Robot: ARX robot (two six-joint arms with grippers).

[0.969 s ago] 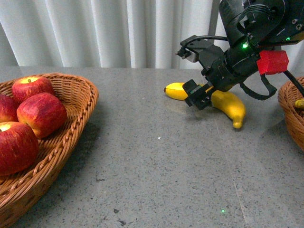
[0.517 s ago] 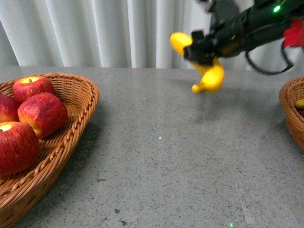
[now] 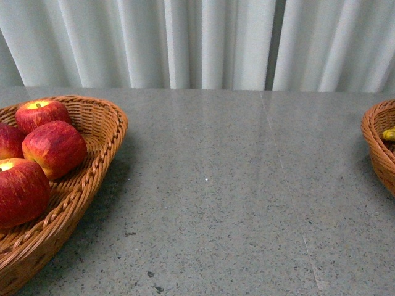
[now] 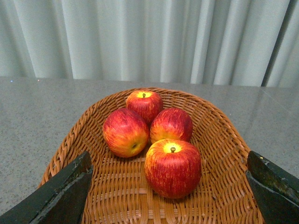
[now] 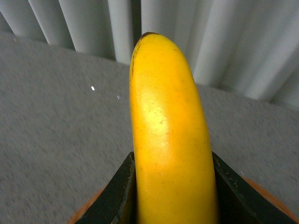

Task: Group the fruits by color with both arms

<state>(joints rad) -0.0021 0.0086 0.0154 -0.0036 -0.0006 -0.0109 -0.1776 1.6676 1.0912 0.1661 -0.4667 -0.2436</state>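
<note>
Banana [image 5: 170, 135] is clamped in my right claw [image 5: 170, 186], black jaws snug on both sides of it and the dark tip poking out toward the curtain; from the right wrist cam I can see grey counter [image 3: 234, 185] beyond it and a sliver of orange at the frame edges that I'd guess is basket rim, can't say for sure. Left claw [image 4: 168, 191] is spread wide apart, holding nothing, hanging over the left basket [image 4: 224, 140] with four red apples [image 4: 173, 168] sitting in it, one nearest the cam and three bunched behind, touching each other. Neither arm shows in the front view, just the apple basket on the left edge, bare counter in the middle, and the right basket [image 3: 378, 148] clipped by the frame with a bit of yellow [image 3: 389, 134] inside, likely another banana. So my read is the apples are sorted and I'm on the carry-and-drop for this banana. To do it clean I want the claw centred over the right basket's hollow rather than the rim, come down low before letting go so it doesn't bounce or roll out, and lay the curve alongside whatever's already in there. Main risk is that I can't see the basket properly from the wrist cam, so I'd check the front view before releasing.
</note>
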